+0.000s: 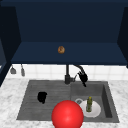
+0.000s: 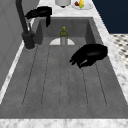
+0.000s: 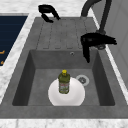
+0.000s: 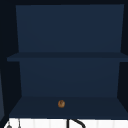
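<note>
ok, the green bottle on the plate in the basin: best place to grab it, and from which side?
Probably round the body of the bottle, below the yellow cap. It stands upright on the white plate, so a sideways wrap from the right hand near the faucet suits; the basin walls make coming down from above first likely.

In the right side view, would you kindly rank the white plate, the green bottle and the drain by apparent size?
1. white plate
2. green bottle, standing on the plate
3. drain, beside the plate
</note>
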{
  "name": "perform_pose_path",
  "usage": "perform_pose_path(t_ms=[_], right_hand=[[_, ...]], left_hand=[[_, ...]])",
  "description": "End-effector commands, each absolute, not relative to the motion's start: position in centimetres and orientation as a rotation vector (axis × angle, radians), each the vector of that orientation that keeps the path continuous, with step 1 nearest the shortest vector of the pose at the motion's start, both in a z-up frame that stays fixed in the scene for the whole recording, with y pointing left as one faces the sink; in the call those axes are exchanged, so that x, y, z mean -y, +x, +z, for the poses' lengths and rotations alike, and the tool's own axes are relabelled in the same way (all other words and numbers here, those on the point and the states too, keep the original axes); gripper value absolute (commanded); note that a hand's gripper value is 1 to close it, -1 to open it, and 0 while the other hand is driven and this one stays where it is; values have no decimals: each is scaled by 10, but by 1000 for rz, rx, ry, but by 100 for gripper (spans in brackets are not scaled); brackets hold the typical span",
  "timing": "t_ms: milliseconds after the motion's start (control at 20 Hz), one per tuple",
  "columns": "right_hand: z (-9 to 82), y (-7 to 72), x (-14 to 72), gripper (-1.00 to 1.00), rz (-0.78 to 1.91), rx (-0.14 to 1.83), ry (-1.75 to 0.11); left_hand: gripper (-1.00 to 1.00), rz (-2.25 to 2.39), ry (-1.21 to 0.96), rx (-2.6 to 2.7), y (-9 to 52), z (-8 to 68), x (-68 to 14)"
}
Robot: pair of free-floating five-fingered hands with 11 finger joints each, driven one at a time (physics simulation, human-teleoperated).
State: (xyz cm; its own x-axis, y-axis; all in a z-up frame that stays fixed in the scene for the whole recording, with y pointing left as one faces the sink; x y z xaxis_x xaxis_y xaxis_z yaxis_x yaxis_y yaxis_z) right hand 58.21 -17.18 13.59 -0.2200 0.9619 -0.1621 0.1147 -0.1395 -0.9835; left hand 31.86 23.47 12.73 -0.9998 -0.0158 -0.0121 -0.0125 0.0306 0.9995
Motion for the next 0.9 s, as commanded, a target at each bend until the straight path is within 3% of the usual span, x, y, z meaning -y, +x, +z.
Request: perform_pose_path(t_ms=[0, 850], right_hand=[[136, 596, 155, -100, 1458, 1370, -1280], [117, 643, 110, -100, 1526, 1308, -1159]], left_hand=[[0, -2185, 31, 2253, 319, 127, -235], [0, -2185, 31, 2253, 319, 127, -235]])
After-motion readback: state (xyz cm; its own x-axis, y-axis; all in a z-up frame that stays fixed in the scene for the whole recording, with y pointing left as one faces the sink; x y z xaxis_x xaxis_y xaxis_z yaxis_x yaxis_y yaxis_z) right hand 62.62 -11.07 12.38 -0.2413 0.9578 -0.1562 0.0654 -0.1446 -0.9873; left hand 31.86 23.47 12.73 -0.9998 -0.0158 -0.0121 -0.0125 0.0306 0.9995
